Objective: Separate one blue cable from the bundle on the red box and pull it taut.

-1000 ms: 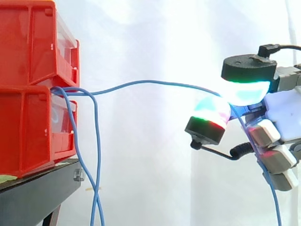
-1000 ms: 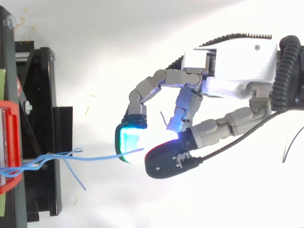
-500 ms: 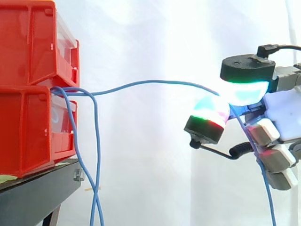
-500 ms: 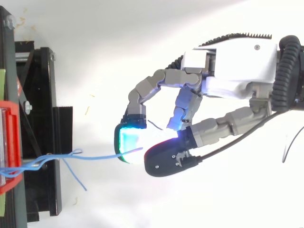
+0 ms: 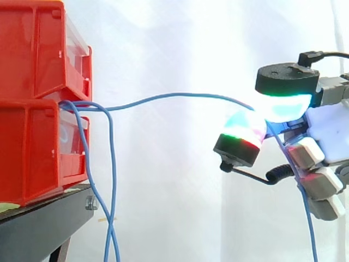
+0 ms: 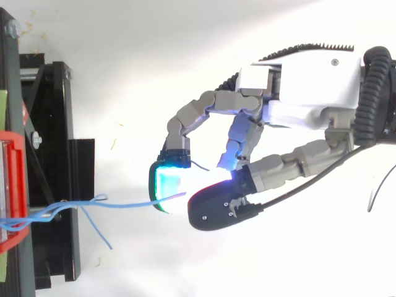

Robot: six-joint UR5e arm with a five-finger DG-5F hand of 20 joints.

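- Since half a second ago we see the hand (image 6: 309, 80) hold its place. Only the cable's loose tail below it has swung a little toward the bins.
- The cable (image 5: 163, 96) is a thin, smooth blue wire. It leaves the gap between the two stacked bins (image 5: 32, 109) and reaches the hand.
- Its long axis runs roughly level, left to right in the side view. It bows upward in a shallow arch rather than lying straight.
- The fingers are curled, and the wire is pinched between two thick, rounded glowing pads (image 5: 283, 106). Past them the tail drops down.
- The bins are glossy red plastic with clear fronts, resting on a matt black stand (image 5: 43, 224).
- Two more blue strands (image 5: 112, 180) hang from the same gap and cross near the bottom edge.
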